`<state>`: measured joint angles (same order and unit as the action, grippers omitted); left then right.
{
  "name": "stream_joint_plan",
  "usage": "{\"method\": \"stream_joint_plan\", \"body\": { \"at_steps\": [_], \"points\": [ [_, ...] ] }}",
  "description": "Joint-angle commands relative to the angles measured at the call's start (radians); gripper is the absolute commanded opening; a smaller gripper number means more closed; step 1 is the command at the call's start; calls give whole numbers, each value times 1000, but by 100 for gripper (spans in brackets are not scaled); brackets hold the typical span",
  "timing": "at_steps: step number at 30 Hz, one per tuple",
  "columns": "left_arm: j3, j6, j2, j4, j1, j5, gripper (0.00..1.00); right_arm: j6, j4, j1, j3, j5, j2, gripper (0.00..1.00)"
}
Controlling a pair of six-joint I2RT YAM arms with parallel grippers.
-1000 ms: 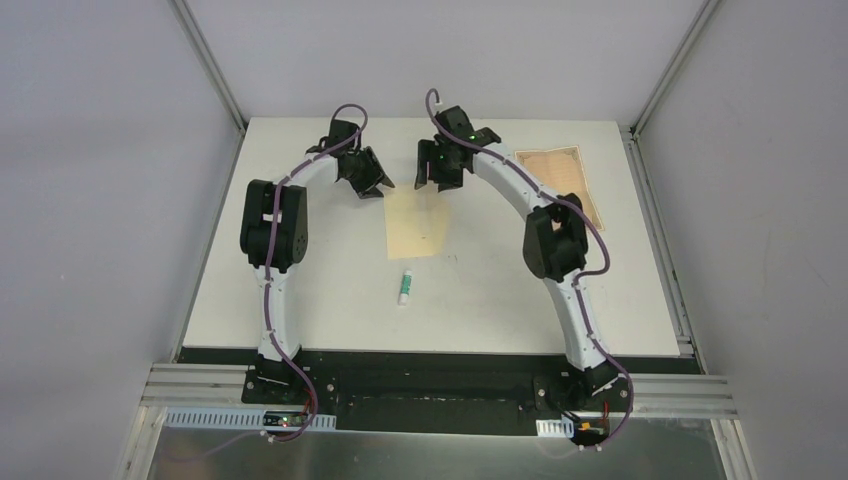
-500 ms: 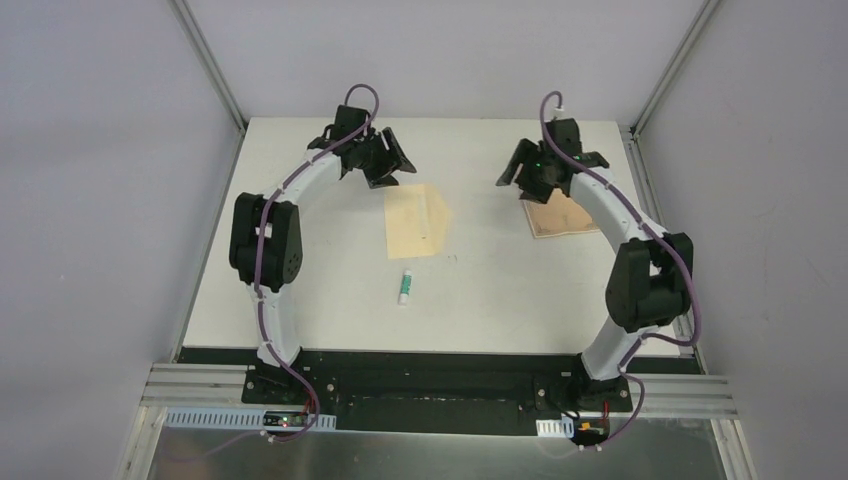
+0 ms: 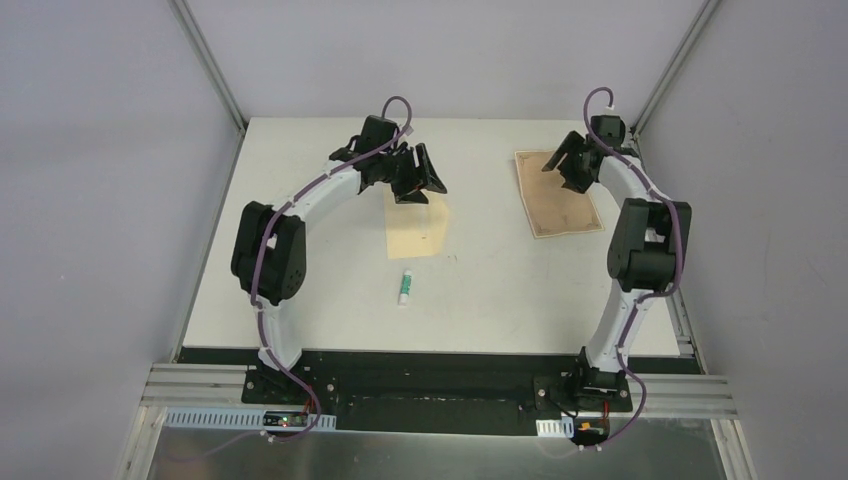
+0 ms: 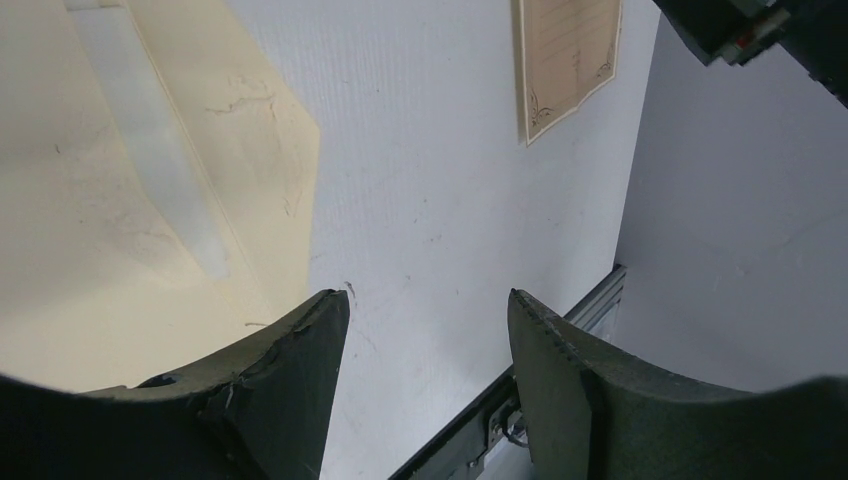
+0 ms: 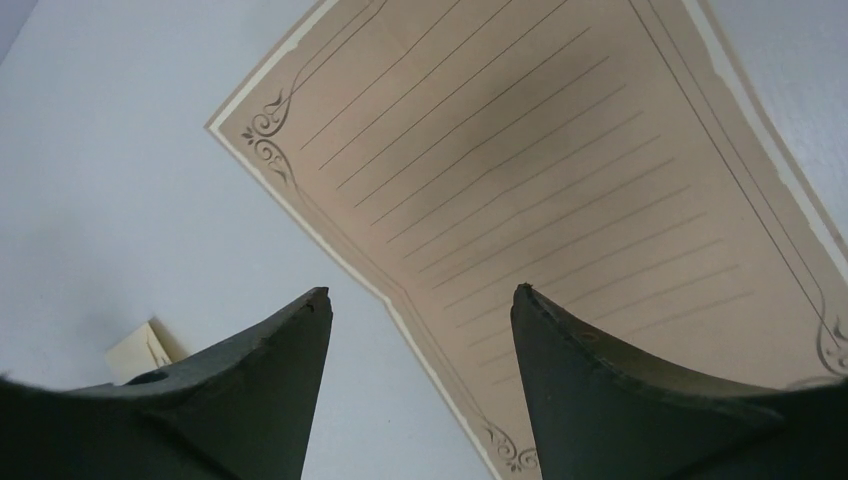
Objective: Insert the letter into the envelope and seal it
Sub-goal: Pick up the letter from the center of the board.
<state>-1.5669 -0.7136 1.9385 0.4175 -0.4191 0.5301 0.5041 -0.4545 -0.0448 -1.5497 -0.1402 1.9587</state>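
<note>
Right gripper (image 5: 420, 295) spread, empty, poised over the letter's (image 5: 560, 150) edge. The lined sheet lies flat at far right, close to the table (image 3: 320, 260) edge. Left gripper (image 4: 428, 305) spread, empty, beside the envelope (image 4: 120, 200) at centre, flap apparently open. I judge nothing inserted or sealed yet. Bare tabletop separates them; a small tube (image 3: 405, 287) lies nearer.

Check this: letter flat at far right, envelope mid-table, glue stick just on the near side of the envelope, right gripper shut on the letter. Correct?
No. The right gripper is open, not shut on the letter: the right wrist view shows its jaws apart, the sheet lying flat beneath them. The rest stands: letter far right, envelope mid-table, glue stick on its near side.
</note>
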Motion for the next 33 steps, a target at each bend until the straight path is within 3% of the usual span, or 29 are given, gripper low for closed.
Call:
{"method": "stream_joint_plan", "body": {
  "at_steps": [1, 6, 13, 25, 33],
  "points": [
    [26, 20, -93, -59, 3, 36, 61, -29, 38, 8, -95, -47, 110, 69],
    [25, 21, -92, -60, 3, 39, 61, -37, 31, 34, -87, -60, 156, 70],
    [0, -1, -53, -73, 4, 24, 61, -40, 48, 115, 55, -76, 109, 72],
    [-167, 32, 114, -20, 6, -17, 62, -9, 93, 281, 414, -145, -164, 73],
    [-310, 124, 293, -39, -6, 133, 66, -36, -5, 310, 406, -167, -319, 75]
  ]
}}
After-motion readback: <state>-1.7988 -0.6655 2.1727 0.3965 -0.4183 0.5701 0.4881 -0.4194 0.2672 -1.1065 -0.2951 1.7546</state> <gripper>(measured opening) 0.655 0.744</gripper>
